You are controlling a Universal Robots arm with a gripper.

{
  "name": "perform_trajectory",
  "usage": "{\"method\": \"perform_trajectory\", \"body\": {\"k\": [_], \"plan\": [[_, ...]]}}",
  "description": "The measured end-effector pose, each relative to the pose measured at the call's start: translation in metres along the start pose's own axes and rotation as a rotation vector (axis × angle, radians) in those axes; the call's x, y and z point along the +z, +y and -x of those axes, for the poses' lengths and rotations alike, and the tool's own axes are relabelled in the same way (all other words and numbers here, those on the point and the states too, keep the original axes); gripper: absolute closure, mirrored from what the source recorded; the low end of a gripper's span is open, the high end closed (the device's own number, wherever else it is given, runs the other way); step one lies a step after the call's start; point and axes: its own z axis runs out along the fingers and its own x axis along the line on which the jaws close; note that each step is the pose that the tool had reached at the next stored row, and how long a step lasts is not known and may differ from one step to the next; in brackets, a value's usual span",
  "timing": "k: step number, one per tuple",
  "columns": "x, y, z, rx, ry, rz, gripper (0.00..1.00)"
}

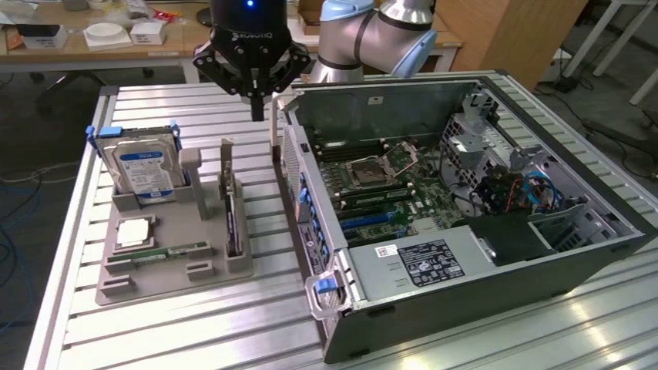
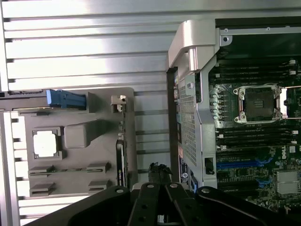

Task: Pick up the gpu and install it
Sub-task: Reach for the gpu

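The gpu [image 1: 233,218] is a thin dark card standing on edge in a slot of the grey holder [image 1: 175,270], its silver bracket [image 1: 226,158] pointing up at the far end. In the wrist view the gpu [image 2: 121,162] appears as a narrow dark edge along the holder's side. My gripper [image 1: 256,106] hangs above the table, behind the gpu and close to the case's far left corner. Its fingers are shut together with nothing between them. In the wrist view my gripper [image 2: 159,175] is over the gap between holder and case.
The open computer case [image 1: 575,254] lies at the exterior view's right, motherboard [image 1: 391,185] exposed. The holder also carries a hard drive [image 1: 144,169], a processor [image 1: 135,231] and a memory stick [image 1: 165,253]. Ribbed metal table [image 1: 185,331] all around; cluttered desk behind.
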Motion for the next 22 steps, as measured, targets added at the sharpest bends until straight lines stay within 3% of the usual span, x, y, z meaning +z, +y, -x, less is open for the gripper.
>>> {"method": "perform_trajectory", "body": {"k": [22], "plan": [[-0.0003,-0.0011,-0.014,0.000,0.0000,0.0001,0.90]]}}
